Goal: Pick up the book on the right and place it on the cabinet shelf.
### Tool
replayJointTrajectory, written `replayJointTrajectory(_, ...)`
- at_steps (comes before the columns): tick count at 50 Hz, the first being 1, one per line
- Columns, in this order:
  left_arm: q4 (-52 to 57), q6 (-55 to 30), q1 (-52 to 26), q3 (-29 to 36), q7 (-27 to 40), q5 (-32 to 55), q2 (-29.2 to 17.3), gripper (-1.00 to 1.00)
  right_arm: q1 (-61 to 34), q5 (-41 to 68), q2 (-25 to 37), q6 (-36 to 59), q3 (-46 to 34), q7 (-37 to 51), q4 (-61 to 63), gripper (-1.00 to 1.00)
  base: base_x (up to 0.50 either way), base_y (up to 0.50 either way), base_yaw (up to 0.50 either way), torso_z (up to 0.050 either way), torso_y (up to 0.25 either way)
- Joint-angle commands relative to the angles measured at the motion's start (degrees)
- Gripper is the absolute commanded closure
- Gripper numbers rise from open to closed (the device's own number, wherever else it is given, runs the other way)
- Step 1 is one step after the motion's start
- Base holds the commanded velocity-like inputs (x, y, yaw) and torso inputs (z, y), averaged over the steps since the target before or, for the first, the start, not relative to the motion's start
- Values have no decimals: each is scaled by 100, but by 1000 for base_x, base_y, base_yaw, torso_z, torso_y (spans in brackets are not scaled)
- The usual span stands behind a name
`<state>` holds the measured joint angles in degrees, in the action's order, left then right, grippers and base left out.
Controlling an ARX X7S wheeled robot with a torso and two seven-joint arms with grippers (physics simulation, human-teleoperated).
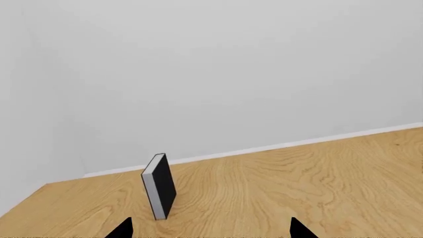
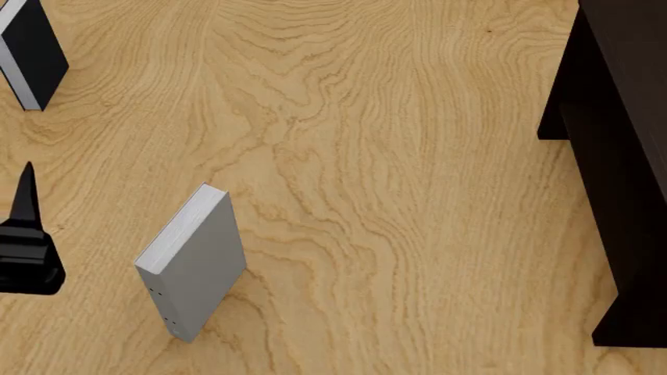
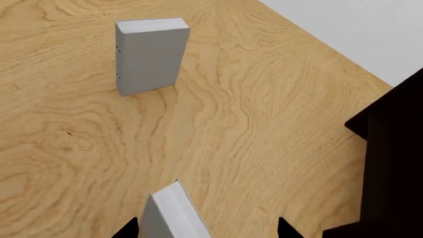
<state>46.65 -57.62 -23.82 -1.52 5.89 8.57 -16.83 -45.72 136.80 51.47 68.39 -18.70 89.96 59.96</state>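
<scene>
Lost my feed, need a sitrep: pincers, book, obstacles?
Left pincer open, right pincer open. Plain grey book standing between right fingertips, unclamped. Dotted-spine book stands apart; cabinet alongside.

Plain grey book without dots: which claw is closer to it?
Right. The right gripper has the plain grey book close ahead of its fingertips; the left gripper faces the black book, the plain one out of its view.
</scene>
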Motion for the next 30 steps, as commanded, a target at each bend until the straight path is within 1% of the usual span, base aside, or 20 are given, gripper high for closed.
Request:
replayJointTrajectory(1,-32,92,91,27,40,-12,-18,-100,513,-301,-183,219,-130,1,3,-100,0,0,0,0,0)
replayJointTrajectory(5,-49,110,97,34,50,-13,-25,-100,521,-438,-196,181,-349,0,3,-100,0,0,0,0,0)
replayJointTrajectory(13,-81,165,115,41,68,-9,-34,-100,108,-673,-183,-72,-1127,-45,-23,-100,0,0,0,0,0)
replayJointTrajectory(24,-107,216,130,38,103,-3,-40,-100,155,-1190,-268,345,-1171,-612,-485,-100,0,0,0,0,0)
replayJointTrajectory(30,-126,236,132,35,118,4,-45,-100,397,-1563,-280,580,-983,-1013,-662,-100,0,0,0,0,0)
